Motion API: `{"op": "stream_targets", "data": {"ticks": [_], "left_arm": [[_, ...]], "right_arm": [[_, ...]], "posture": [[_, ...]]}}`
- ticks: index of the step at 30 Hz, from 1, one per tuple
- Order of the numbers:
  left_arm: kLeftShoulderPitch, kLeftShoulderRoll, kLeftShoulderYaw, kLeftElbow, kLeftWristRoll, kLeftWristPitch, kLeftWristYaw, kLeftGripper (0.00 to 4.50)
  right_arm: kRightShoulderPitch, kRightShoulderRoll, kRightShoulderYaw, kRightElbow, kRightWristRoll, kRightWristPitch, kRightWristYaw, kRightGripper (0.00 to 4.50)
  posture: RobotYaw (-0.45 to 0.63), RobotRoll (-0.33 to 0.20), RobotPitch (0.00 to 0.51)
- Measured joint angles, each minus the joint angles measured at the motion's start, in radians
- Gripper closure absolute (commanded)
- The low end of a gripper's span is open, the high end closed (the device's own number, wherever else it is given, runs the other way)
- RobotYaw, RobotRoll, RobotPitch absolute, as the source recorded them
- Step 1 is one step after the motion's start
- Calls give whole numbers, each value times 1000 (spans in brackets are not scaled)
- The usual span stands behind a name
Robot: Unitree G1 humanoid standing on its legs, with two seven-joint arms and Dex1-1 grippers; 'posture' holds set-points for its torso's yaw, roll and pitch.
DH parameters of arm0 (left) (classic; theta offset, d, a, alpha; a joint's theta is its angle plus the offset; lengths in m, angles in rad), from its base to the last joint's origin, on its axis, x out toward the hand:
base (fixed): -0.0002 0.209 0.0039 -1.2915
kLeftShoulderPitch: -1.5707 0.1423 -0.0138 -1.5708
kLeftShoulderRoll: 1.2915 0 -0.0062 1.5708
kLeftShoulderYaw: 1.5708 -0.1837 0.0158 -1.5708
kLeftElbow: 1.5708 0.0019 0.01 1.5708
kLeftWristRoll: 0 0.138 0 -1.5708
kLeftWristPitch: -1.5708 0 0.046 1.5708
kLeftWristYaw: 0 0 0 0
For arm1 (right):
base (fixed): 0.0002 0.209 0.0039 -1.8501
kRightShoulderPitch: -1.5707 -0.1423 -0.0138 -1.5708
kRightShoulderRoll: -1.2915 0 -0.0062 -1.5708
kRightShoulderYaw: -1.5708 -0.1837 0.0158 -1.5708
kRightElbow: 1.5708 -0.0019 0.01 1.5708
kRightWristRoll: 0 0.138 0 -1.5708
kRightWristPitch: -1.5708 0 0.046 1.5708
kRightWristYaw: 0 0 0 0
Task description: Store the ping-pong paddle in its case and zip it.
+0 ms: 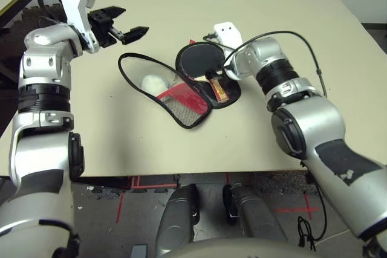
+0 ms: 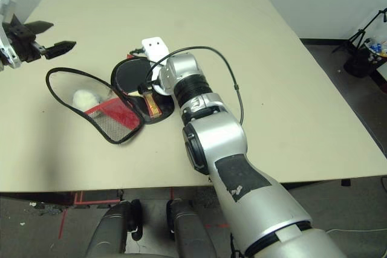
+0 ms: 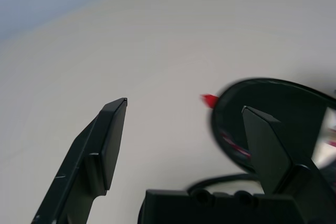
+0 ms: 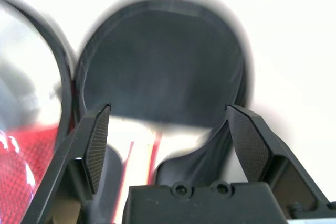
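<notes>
Paddle (image 1: 199,60) lies in the open case (image 1: 225,98), handle toward us | right gripper (image 4: 168,124) spread wide above it, holding nothing | left gripper (image 1: 127,30) spread, apart | next we should fold the mesh flap (image 1: 163,92) over squarely before zipping.

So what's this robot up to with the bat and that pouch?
It is packing a ping-pong paddle into its case. The case lies unzipped and spread open on the table, with the paddle resting in one half. The right claw stands open just above the paddle's handle, holding nothing. The left claw hovers open beside the case. Zipping is not yet done.
</notes>
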Motion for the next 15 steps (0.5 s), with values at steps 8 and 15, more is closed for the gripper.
{"op": "stream_targets", "data": {"ticks": [8,15], "left_arm": [[-25,74,-1,190,58,-102,12,0],[-9,114,-1,243,82,-112,16,0]], "right_arm": [[251,-179,20,-350,-3,-127,143,18],[377,-250,-17,-538,4,-165,137,18]], "posture": [[-52,0,137],[-71,0,145]]}}
